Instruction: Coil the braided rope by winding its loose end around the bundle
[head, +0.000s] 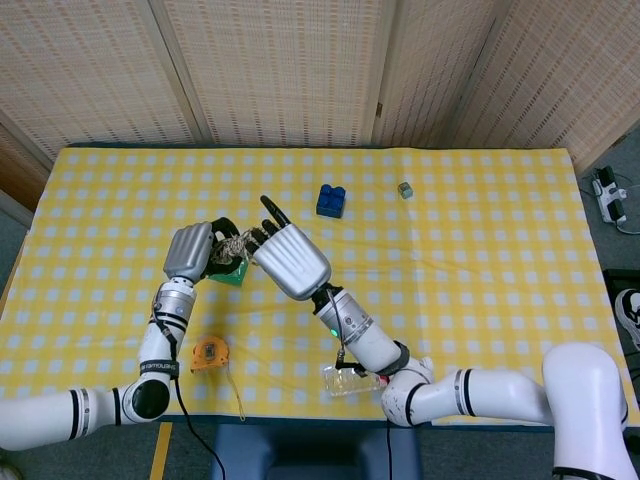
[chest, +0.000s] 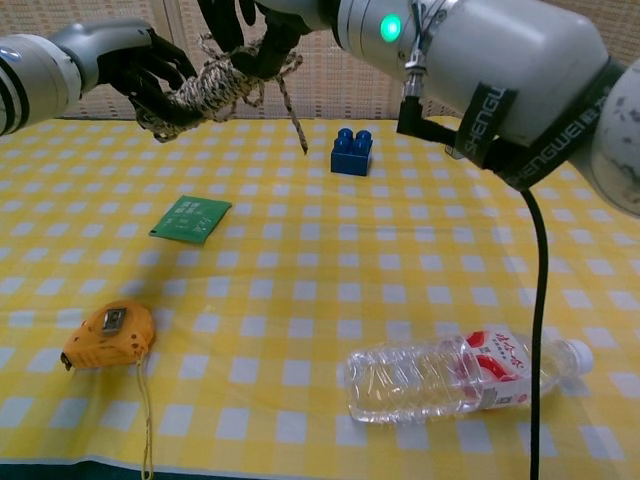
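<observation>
The braided rope bundle (chest: 205, 90) is held in the air above the table by my left hand (chest: 130, 70), whose dark fingers wrap its left part. In the head view the bundle (head: 232, 245) shows only as a small patch between the two hands. My right hand (head: 290, 258) is pressed close against the bundle from the right. Its fingers (chest: 245, 40) pinch the strand beside the bundle at the top of the chest view. The loose end (chest: 293, 115) dangles free below that hand, slanting down to the right.
A green circuit board (chest: 191, 219) lies under the hands. An orange tape measure (chest: 108, 334) sits near the front edge, a plastic water bottle (chest: 450, 375) lies front right. A blue brick (chest: 352, 152) and a small cube (head: 405, 189) stand further back.
</observation>
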